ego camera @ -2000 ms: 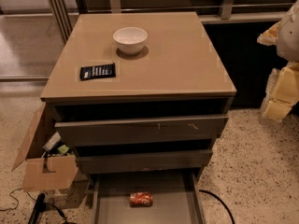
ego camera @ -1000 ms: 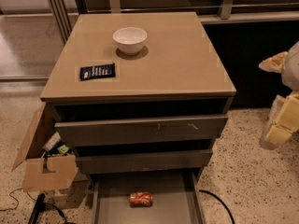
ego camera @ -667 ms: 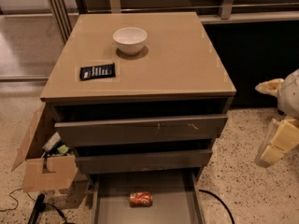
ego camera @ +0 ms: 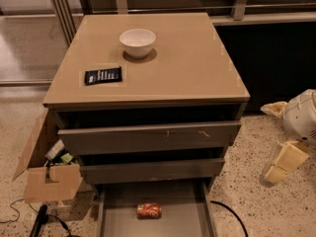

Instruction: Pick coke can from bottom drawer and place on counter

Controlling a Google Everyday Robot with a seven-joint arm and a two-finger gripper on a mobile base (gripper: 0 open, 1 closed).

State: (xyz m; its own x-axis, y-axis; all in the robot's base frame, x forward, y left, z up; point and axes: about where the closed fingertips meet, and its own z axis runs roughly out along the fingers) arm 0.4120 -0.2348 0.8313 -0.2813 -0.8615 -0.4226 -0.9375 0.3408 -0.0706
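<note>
I am looking down on the cabinet, whose counter [ego camera: 197, 68] is taking up most of the view. Its bottom drawer [ego camera: 182, 218] is standing pulled out at the lower edge of the view, under the two upper drawers [ego camera: 148, 138], which are jutting out a little over its back part. A cardboard box [ego camera: 49, 181] is sitting on the floor by the cabinet's left side.

The gripper [ego camera: 269, 142] is hanging off to the right of the cabinet, at about counter height and well apart from the drawer, with its two pale fingers [ego camera: 286, 159] spread and holding nothing.

On the counter a white bowl [ego camera: 138, 42] is resting near the back, with a black packet [ego camera: 102, 75] near the left edge. The coke can [ego camera: 149, 211] is lying on its side on the drawer floor, roughly central.

What is worrying me is the reach. I am judging that coming in from the right risks clipping the drawer's side wall or the overhanging drawer fronts. A can lying on its side is likely to roll if one finger touches first. A dark cable [ego camera: 229, 214] is trailing on the floor by the drawer's right corner, and it could snag the base.
</note>
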